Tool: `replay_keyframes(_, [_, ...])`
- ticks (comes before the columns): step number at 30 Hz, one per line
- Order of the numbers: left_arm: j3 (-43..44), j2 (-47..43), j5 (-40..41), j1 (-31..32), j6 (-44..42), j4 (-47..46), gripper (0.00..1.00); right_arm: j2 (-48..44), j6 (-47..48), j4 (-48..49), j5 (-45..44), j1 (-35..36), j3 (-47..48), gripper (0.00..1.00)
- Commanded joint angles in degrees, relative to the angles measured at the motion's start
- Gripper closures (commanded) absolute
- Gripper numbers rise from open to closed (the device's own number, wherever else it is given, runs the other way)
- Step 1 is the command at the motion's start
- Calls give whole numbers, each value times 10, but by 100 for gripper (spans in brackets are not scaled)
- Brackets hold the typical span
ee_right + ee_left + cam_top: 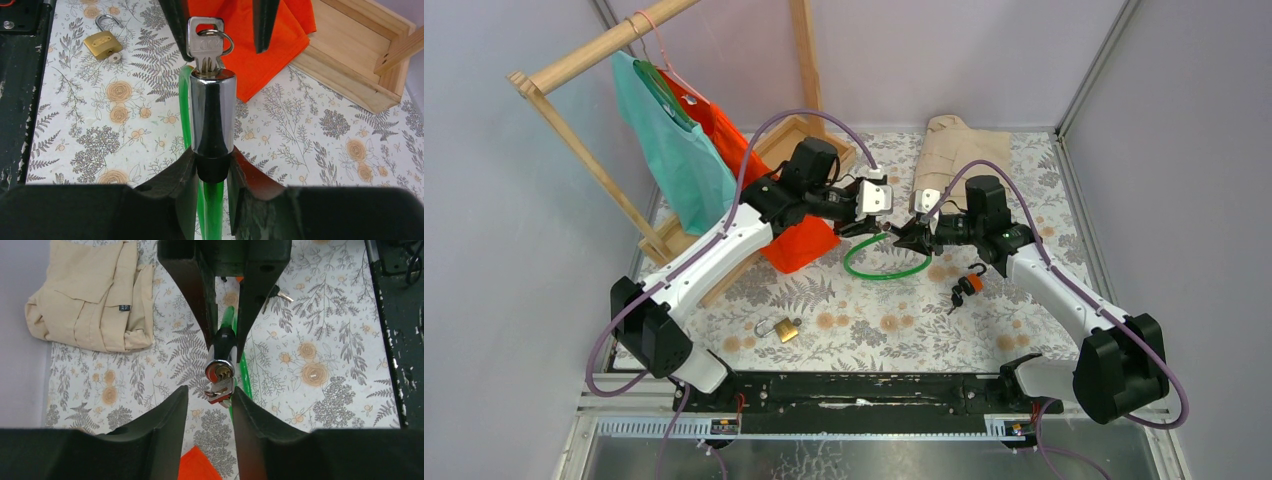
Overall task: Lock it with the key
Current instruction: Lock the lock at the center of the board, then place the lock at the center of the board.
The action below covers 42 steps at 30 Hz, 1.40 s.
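A green cable lock (886, 262) is held looped over the floral table, with its chrome cylinder (212, 115) lifted above the table. My right gripper (211, 165) is shut on the cylinder's black collar. A silver key (204, 42) on a ring sticks into the keyhole at the cylinder's end. My left gripper (210, 392) faces that end and is open, with the key (220, 389) between its fingers. The key is close against the finger on the right of the left wrist view and clear of the other. In the top view the two grippers meet tip to tip at mid-table (902, 233).
A brass padlock (784, 328) lies open near the front left. A black and orange padlock (969, 287) lies to the right. A folded beige garment (954, 150) is at the back. A wooden rack (604, 150) with teal and orange cloths (799, 240) stands at the left.
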State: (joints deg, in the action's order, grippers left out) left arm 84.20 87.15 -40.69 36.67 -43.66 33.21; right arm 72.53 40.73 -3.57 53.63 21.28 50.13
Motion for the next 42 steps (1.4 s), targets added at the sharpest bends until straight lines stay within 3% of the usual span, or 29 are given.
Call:
replay_keyframes(1, [8, 4, -12, 0, -10, 14, 62, 11, -1, -24, 5, 5, -1, 100])
replay_keyframes(3, [10, 5, -22, 0, 0, 14, 72, 12, 0, -25, 3, 4, -1, 100])
replay_keyframes(10, [-19, -1, -43, 1, 125, -47, 88, 10, 3, -25, -4, 5, -3, 100])
replay_keyframes(17, [-32, 7, 14, 2, 339, -94, 94, 14, 2, -25, -10, 4, -3, 100])
replay_keyframes(22, [-34, 15, 41, 2, 416, -94, 94, 16, 3, -25, -13, 5, -2, 100])
replay_keyframes(27, [-15, 18, 48, 1, 420, -74, 82, 16, 5, -28, -17, 5, -2, 100])
replay_keyframes(33, [2, 9, 63, 1, 376, -55, 55, 14, 7, -29, -18, 5, -2, 100])
replay_keyframes(42, [8, -5, 64, 1, 313, -85, 40, 15, 5, -30, -14, 5, -2, 100])
